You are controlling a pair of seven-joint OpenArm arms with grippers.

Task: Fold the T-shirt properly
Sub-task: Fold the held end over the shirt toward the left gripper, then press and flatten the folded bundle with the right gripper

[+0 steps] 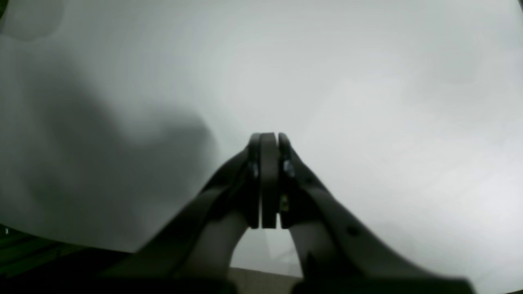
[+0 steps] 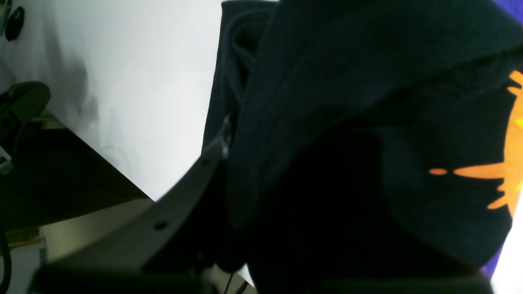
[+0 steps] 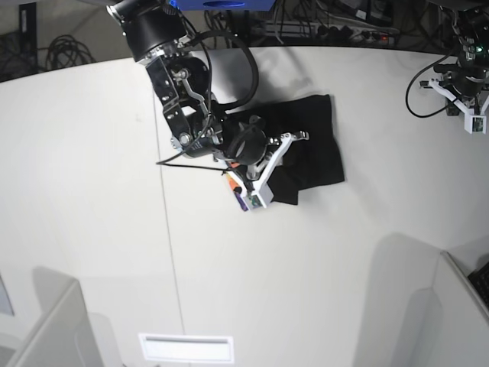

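The black T-shirt point(image 3: 315, 136) lies bunched on the white table point(image 3: 321, 252), behind its middle. My right gripper point(image 3: 276, 170) is at the shirt's near left edge, shut on a fold of it. In the right wrist view the black cloth point(image 2: 327, 102) drapes over the jaws, and only one grey finger point(image 2: 184, 183) shows. An orange print point(image 2: 508, 163) with a purple edge shows at the right. My left gripper point(image 1: 268, 136) is shut and holds nothing. It hangs over bare table at the far right point(image 3: 464, 90), well away from the shirt.
Cables and equipment lie behind the table's far curved edge point(image 3: 367, 42). A grey panel point(image 3: 53, 329) stands at the front left and another point(image 3: 466, 306) at the front right. A white slot plate point(image 3: 186, 348) sits at the near edge.
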